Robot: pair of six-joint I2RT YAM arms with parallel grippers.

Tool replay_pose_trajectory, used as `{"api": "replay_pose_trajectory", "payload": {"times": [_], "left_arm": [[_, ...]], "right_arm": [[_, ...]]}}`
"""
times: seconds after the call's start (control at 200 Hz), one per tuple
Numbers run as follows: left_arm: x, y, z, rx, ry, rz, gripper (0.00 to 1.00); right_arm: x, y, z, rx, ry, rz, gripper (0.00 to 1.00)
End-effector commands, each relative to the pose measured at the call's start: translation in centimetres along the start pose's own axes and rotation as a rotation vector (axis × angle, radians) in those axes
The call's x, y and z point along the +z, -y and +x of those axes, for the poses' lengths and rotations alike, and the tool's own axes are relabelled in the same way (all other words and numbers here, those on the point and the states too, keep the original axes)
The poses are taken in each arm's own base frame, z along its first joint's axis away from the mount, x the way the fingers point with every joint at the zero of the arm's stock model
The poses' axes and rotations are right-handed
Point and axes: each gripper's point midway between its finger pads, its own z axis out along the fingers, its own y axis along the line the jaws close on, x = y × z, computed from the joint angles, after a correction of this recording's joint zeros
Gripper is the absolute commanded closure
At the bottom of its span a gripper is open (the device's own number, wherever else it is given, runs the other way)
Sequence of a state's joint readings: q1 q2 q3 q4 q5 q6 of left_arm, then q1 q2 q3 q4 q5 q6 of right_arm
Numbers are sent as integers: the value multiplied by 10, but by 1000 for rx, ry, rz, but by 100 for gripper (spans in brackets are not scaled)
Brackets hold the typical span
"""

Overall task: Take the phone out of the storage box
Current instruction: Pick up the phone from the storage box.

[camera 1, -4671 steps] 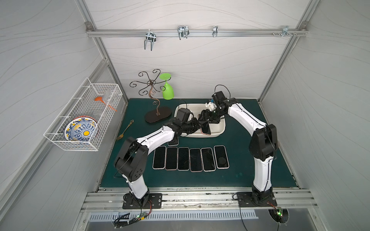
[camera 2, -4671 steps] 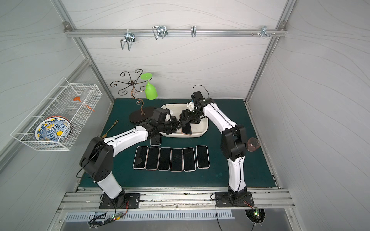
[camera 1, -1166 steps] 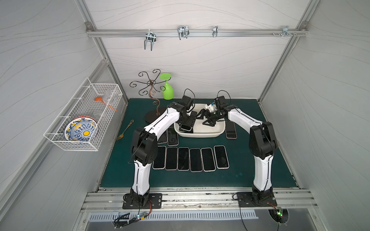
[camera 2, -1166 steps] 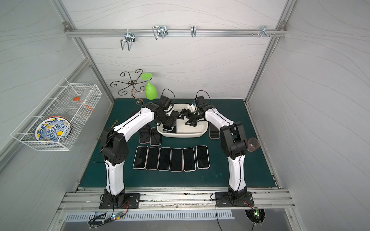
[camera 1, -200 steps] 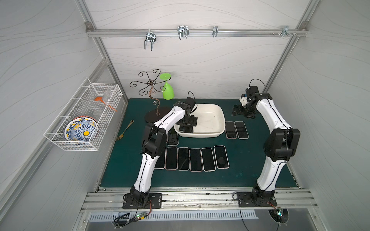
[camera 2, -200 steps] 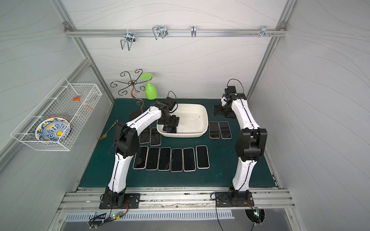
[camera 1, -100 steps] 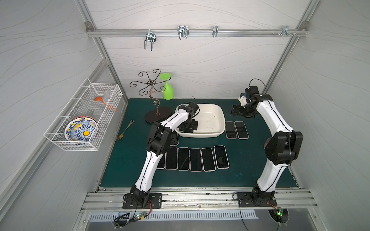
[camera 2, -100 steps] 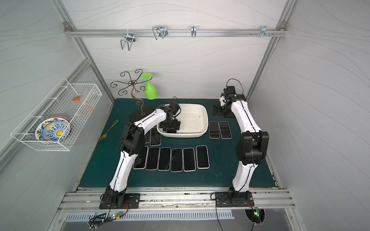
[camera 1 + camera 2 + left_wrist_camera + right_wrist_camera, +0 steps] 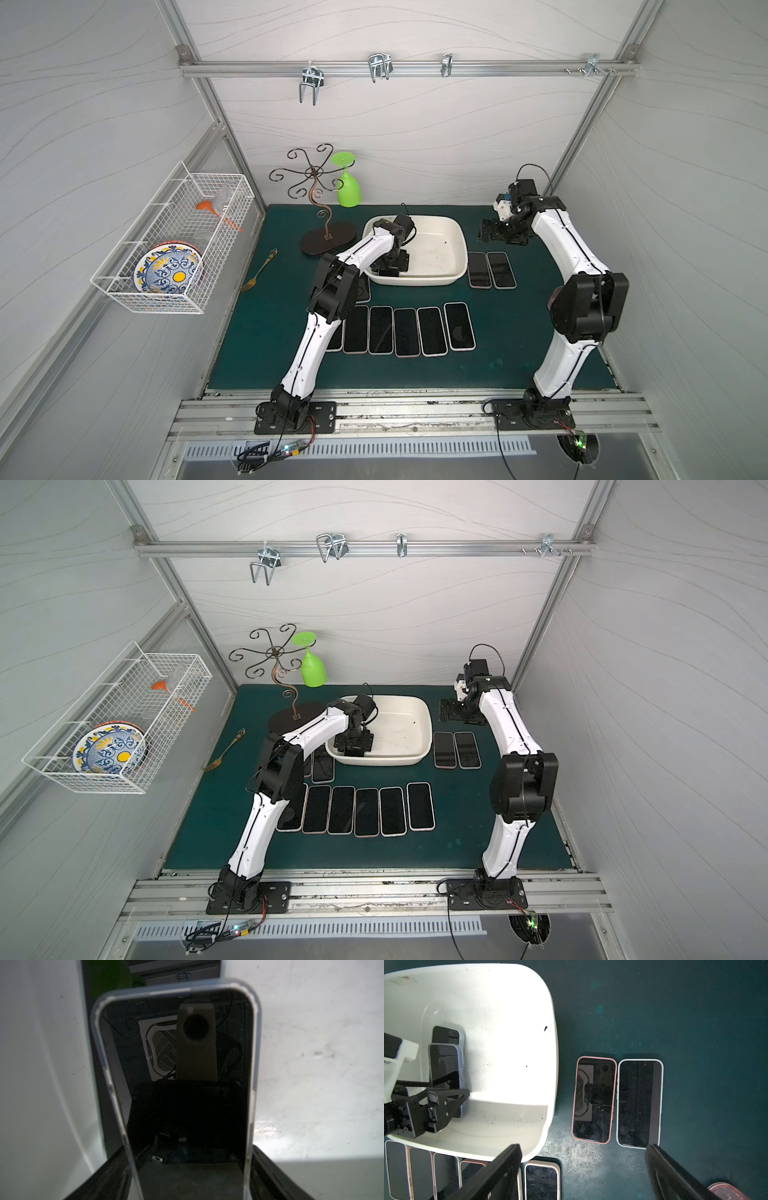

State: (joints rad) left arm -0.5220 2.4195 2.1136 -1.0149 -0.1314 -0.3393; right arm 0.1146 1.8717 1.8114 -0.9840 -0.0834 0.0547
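While the right jaws hang wide apart with nothing between them, the left jaws reach down into the storage box (image 9: 457,245) (image 9: 422,725); the phone (image 9: 187,1095) lies between the left jaws, screen up, with one jaw along each long side; we cannot tell if they squeeze it or only stand next to it. The phone has a clear, bluish edge, and we see it in the right wrist view too (image 9: 444,1072); it is inside the box, and the box's white wall rises just beside one jaw. A second phone (image 9: 445,1033) lies partly under it and sticks out past the tips of the left jaws; the box floor on the other side of these jaws is white with small dark specks.

The right jaws are well apart from the box, above the green counter (image 9: 695,1022); counter and a phone lying on it show between them. Just past their tips lie a pink-edged phone (image 9: 593,1099) and a white-edged phone (image 9: 639,1103), side by side, screens up, near the box but not touching it; a row of phones (image 9: 406,332) lies on the counter behind both pairs of jaws, nearer the arms' feet.
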Motion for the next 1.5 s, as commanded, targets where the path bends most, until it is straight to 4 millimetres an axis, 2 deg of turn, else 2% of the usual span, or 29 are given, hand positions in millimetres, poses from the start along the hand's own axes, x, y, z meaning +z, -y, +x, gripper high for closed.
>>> {"api": "replay_pose_trajectory", "payload": {"times": [0.0,0.11,0.26,0.5,0.615,0.74,0.865,1.126,1.336,1.496], "left_arm": [[11,2,-1,25,-8,-13,26],[1,2,-5,30,18,-3,40],[-30,4,-18,45,106,36,56],[-86,6,-31,68,216,105,64],[-104,4,-32,70,243,129,66],[-109,2,-28,66,242,152,67],[-113,3,-24,66,230,170,69],[-123,7,-17,63,233,216,70],[-129,12,-13,57,232,261,71],[-132,13,-11,58,229,276,71]], "right_arm": [[-2,-6,2,-13,3,-24,1],[-3,-9,2,-13,4,-29,1],[1,-24,3,-33,-1,-58,1],[5,-67,3,-43,7,-180,1],[11,-86,3,-24,0,-252,1],[20,-111,2,31,-29,-386,2],[30,-133,1,38,-45,-448,2],[46,-186,-18,129,-83,-694,1],[80,-220,-11,194,-195,-760,6],[89,-245,-9,217,-232,-832,13]]}}
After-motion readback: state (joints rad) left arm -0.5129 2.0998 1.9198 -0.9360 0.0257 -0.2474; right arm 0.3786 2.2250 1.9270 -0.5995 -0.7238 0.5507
